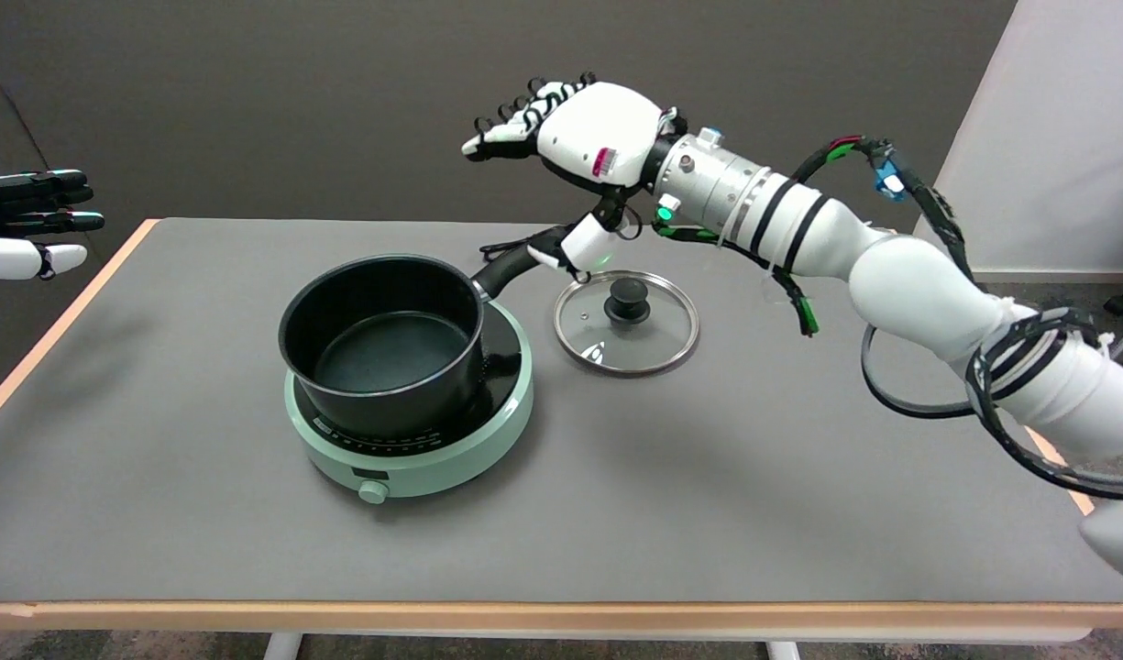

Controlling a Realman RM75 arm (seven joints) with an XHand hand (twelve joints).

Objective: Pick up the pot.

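A black pot (384, 353) stands empty and upright on a mint-green induction cooker (492, 426) left of the table's middle. Its black handle (509, 267) points up and to the right. My right hand (587, 139) hovers above the handle's outer end with its fingers (515, 119) stretched out to the left, well above the handle. The thumb (586, 244) hangs down right at the handle's tip; I cannot tell whether it touches. Nothing is held in the hand.
The pot's glass lid (627, 323) with a black knob lies flat on the grey table (708, 477) just right of the cooker, below my wrist. The idle left hand (29, 225) hangs in the air at the far left. A thin black cable lies behind the handle.
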